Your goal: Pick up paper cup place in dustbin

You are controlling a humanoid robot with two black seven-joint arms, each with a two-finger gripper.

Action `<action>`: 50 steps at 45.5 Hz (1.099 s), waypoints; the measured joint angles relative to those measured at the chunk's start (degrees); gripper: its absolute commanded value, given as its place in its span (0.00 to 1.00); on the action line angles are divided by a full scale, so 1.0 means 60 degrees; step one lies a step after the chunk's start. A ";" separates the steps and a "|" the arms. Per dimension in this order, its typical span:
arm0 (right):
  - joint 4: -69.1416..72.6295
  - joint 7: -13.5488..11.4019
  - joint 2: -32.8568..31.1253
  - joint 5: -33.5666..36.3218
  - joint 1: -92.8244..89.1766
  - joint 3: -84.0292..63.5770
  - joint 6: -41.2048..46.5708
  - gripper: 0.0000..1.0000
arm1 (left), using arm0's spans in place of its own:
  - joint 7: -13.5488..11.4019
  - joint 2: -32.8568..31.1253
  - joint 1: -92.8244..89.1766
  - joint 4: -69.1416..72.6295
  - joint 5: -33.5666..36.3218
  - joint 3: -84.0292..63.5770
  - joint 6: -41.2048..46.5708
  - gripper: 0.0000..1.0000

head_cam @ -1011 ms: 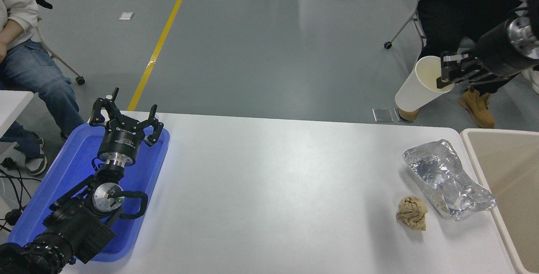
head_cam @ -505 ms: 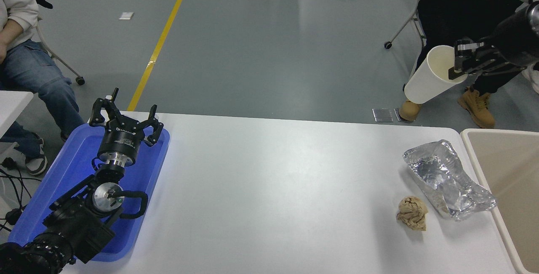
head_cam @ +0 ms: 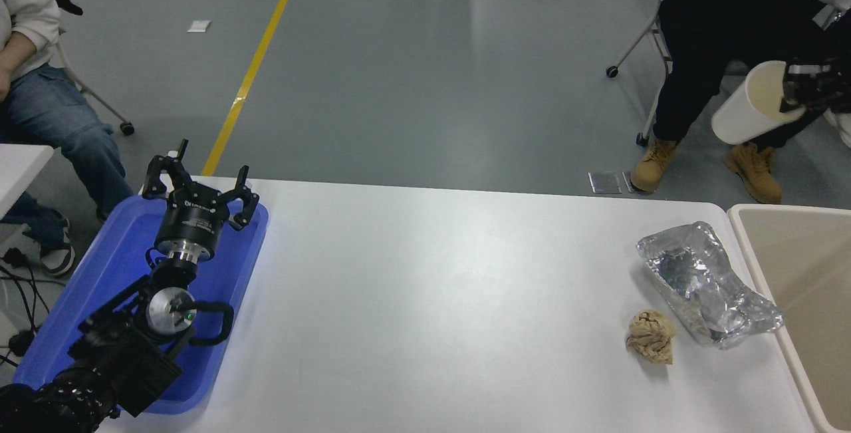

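Note:
The white paper cup (head_cam: pixel 748 114) hangs tilted in the air at the far right, its cream inside facing right. My right gripper (head_cam: pixel 794 90) is shut on the cup's rim, one finger inside it; the arm runs off the right edge. The cup is high above the floor beyond the table's far right corner. The beige dustbin (head_cam: pixel 748 233) stands at the table's right end, below and nearer than the cup; only part of it shows. My left gripper (head_cam: pixel 199 187) is parked, open and empty, over the blue tray (head_cam: pixel 86 287) at the lower left.
A crumpled silver foil bag (head_cam: pixel 708 283) and a tan paper ball (head_cam: pixel 651 336) lie on the table (head_cam: pixel 425 300) beside the dustbin. One person sits at the top right in a black outfit and tan boots (head_cam: pixel 754 167), another at the top left.
My right gripper has carried the cup up and to the right, from above the table's far edge towards the frame's right edge. The left arm has not moved.

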 measured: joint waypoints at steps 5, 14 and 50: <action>-0.1047 -0.0020 -0.0045 0.0390 -0.1049 0.0008 -0.0402 0.00 | 0.0000 0.0001 0.0002 0.0000 0.0000 0.0000 0.0000 1.00; -0.2427 -0.0038 -0.0093 0.0993 -0.2885 0.0075 -0.1486 0.00 | 0.0000 0.0000 0.0002 0.0000 -0.0001 0.0000 0.0000 1.00; -0.3786 -0.0091 0.0615 0.2953 -0.9003 0.3139 -0.5628 0.00 | 0.0000 -0.0001 0.0000 0.0000 -0.0001 0.0000 0.0000 1.00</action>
